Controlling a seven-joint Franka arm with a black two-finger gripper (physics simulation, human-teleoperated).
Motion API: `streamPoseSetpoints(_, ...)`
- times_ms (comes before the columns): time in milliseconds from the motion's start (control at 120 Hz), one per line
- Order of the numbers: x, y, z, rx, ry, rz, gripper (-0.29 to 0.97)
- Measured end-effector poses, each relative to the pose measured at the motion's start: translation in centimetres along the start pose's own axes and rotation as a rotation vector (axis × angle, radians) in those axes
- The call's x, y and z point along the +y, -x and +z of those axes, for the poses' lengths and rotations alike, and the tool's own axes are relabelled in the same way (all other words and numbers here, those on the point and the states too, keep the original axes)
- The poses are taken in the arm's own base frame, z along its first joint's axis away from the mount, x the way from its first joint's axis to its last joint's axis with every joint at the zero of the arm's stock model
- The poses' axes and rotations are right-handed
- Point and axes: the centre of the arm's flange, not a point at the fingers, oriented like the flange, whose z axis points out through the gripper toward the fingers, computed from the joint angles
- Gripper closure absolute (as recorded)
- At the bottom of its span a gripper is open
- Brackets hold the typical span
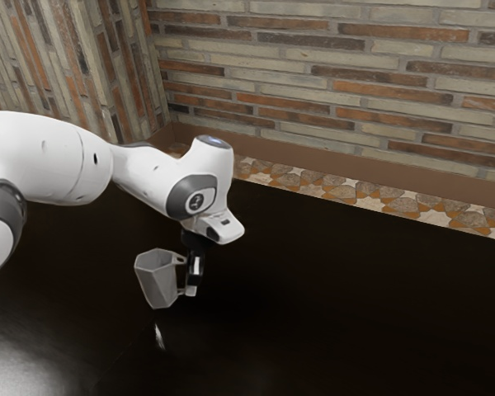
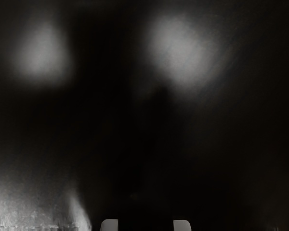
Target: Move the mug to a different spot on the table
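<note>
Tool (image 1: 193, 276): black fingers clamped on the mug's handle side.
Mug (image 1: 158, 278): grey, faceted, upright; touching the tool, on the exterior view's left of it, held clear of the surface.
Surface (image 1: 355, 297): dark, glossy, below the tool.

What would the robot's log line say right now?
mug: upright, held above table | jaws: shut on its handle | step: not yet set down
</note>
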Motion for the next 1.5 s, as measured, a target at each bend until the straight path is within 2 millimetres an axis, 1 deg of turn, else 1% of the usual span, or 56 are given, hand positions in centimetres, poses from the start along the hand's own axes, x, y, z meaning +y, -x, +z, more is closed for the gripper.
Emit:
streamPoseSetpoints(200, -0.8, 2.5, 1.0, -0.015, 0.006, -0.040, 0.68)
streamPoseSetpoints(367, -1.6, 3.3, 1.4, -0.024, 0.002, -0.059, 0.68)
streamPoseSetpoints(617, -2.6, 3.4, 2.4, -0.020, -0.005, -0.075, 0.67)
streamPoseSetpoints(933, -3.0, 3.1, 3.0, -0.014, -0.024, -0.082, 0.72)
streamPoseSetpoints(1000, -3.0, 3.0, 3.0, -0.012, -0.026, -0.082, 0.66)
streamPoseSetpoints(1050, -3.0, 3.0, 3.0, -0.010, -0.025, -0.080, 0.58)
streamPoseSetpoints(1142, -3.0, 3.0, 2.9, -0.008, -0.022, -0.076, 0.38)
streamPoseSetpoints(1233, -2.9, 3.0, 2.9, -0.005, -0.020, -0.073, 0.25)
streamPoseSetpoints(1308, -2.9, 2.9, 2.9, -0.001, -0.021, -0.071, 0.17)
streamPoseSetpoints(1400, -3.0, 2.8, 2.7, 0.007, -0.022, -0.071, 0.11)
streamPoseSetpoints(1500, -3.1, 2.2, 1.7, 0.041, -0.034, -0.074, 0.07)
